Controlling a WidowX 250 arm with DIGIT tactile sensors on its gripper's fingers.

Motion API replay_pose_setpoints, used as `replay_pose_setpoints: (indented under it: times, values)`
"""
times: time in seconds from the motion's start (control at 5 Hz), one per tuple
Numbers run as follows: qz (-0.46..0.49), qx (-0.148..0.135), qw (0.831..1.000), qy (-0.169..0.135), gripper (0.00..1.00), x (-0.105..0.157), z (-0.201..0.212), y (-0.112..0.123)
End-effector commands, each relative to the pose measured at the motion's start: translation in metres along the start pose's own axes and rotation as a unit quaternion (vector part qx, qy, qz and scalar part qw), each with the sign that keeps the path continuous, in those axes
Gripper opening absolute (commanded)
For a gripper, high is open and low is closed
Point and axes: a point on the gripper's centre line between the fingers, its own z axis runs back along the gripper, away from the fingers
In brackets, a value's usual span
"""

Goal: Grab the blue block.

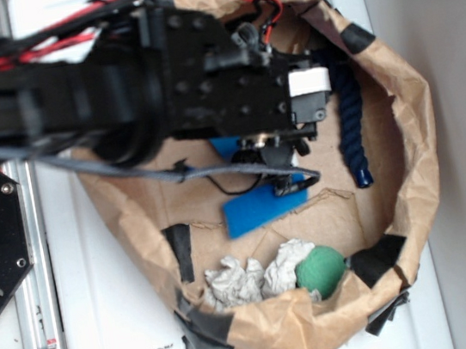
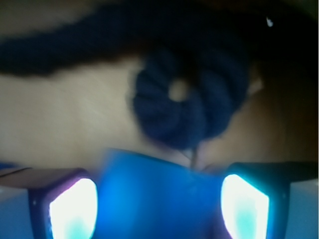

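Note:
The blue block (image 1: 264,209) is a flat royal-blue slab on the cardboard floor of a brown paper-lined bin. My gripper (image 1: 284,167) hangs over the slab's upper edge, at the end of the black arm that reaches in from the left. In the wrist view another blue piece (image 2: 159,199) fills nearly the whole gap between the two lit fingertips, and my gripper (image 2: 158,186) has its jaws wide apart. Whether the pads touch that piece is too blurred to tell. This lighter blue piece (image 1: 227,147) is mostly hidden under the arm.
A dark blue rope (image 1: 352,123) lies along the right of the bin, and its coil (image 2: 189,94) sits just beyond the other blue piece. A green ball (image 1: 320,271) and crumpled white paper (image 1: 235,280) lie at the front. The bin wall (image 1: 415,140) surrounds it all.

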Motion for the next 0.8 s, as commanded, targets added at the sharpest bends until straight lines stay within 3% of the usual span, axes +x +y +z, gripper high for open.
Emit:
replay_pose_setpoints:
  times: [0.0,0.2,0.4,0.6]
  values:
    - [0.004,0.016,1.000,-0.008,0.00,-0.006,0.007,0.002]
    - [0.005,0.027,1.000,-0.012,0.00,-0.016,0.013,-0.009]
    - [0.017,0.020,0.999,-0.022,0.00,-0.021,0.024,-0.010]
    - [0.022,0.014,0.999,-0.047,0.00,-0.020,0.042,0.001]
